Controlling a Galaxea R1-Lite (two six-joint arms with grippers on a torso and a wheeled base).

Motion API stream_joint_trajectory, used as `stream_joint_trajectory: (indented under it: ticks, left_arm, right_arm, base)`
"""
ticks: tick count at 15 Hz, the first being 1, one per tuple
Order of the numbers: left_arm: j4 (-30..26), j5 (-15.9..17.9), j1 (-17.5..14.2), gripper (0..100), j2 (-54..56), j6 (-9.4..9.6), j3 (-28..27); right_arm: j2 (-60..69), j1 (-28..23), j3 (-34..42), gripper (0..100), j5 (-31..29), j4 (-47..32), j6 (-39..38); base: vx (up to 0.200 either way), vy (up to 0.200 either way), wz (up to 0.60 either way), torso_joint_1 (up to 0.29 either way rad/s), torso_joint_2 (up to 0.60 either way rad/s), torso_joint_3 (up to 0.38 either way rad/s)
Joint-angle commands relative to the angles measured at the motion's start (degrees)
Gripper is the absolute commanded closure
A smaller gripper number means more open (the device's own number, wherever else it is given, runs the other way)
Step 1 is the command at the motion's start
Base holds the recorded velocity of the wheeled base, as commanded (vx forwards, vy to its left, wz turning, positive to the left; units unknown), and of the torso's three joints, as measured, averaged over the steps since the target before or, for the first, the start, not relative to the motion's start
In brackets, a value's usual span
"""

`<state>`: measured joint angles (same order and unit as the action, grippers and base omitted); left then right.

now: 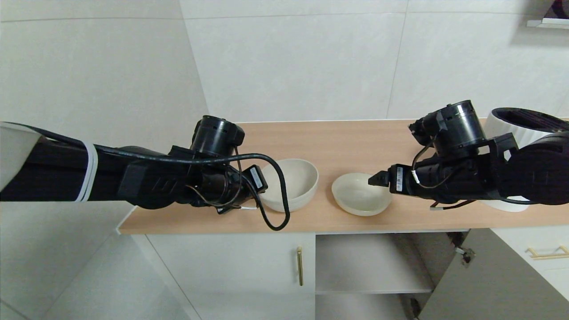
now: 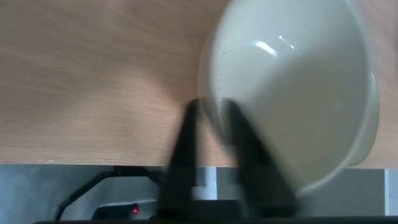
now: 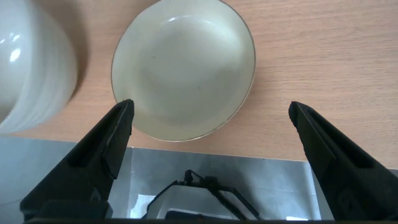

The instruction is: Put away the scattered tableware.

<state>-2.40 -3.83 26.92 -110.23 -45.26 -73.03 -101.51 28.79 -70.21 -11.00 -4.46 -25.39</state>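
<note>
Two cream bowls stand on the wooden counter. My left gripper is closing on the near rim of the larger bowl, which looks slightly tilted. In the left wrist view the two fingers straddle that rim, one inside and one outside the bowl. My right gripper hovers open over the smaller, shallower bowl. The right wrist view shows this bowl beyond the widely spread gripper, which holds nothing.
A white ribbed container with a dark inside stands on the counter behind my right arm, well to the right of the small bowl. Below the counter a cupboard stands open, its door swung out to the right. Tiled walls lie behind and to the left.
</note>
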Motion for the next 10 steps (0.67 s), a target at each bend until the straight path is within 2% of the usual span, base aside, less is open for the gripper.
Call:
stream_joint_trajectory:
  ticks: [1,6,10]
  left_arm:
    - [0.0,0.0,0.0,100,0.5,0.0,0.0]
    - [-0.1,0.0,-0.1,100,1.4,0.0,0.2]
    - [-0.2,0.2,-0.1,100,4.3,0.44,1.7]
  right_arm:
    - [0.3,0.0,-0.1,0,0.0,0.0,-0.1]
    - [-0.6,0.0,-0.4,0,-1.7,0.0,-0.2]
    - [-6.3,0.3,-1.2,0,-9.7,0.0,0.3]
  base:
    - [0.0,0.0,0.0,0.0,0.0,0.0]
    - [0.0,0.0,0.0,0.0,0.0,0.0]
    - [0.0,0.0,0.0,0.0,0.0,0.0]
